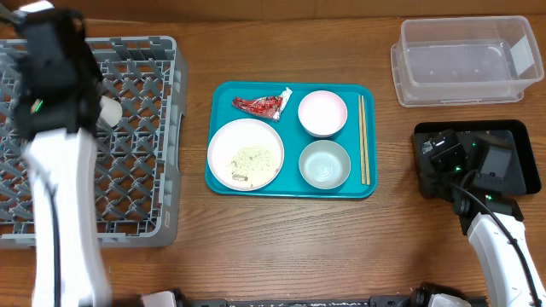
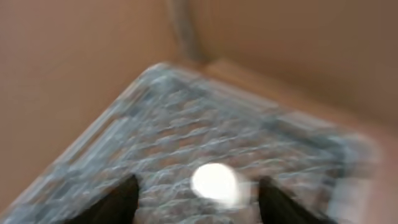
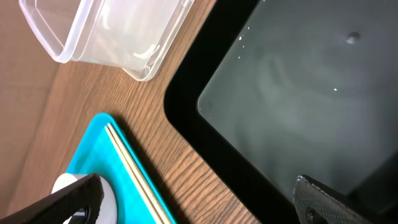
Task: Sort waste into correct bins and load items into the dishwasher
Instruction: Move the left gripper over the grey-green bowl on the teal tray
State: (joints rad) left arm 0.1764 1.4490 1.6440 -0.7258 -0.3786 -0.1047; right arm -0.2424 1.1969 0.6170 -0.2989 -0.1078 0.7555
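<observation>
High above the small white cup [image 2: 214,182], my left gripper [image 2: 199,186] has its jaws spread, so I grip nothing. This view is blurred. The cup lies on the lattice floor of the grey dish rack [image 1: 141,183].

On the teal tray [image 1: 220,94] to the rack's right sit the plate [image 1: 245,154] with crumbs [image 1: 254,158], the red wrapper [image 1: 260,104], the pink bowl [image 1: 322,113], the grey-blue bowl [image 1: 324,164] and the chopsticks [image 1: 363,141].

My right gripper [image 3: 198,186] hangs wide open and empty over the corner of the black tray [image 3: 298,93], with the clear tub [image 3: 106,37] just beyond.
</observation>
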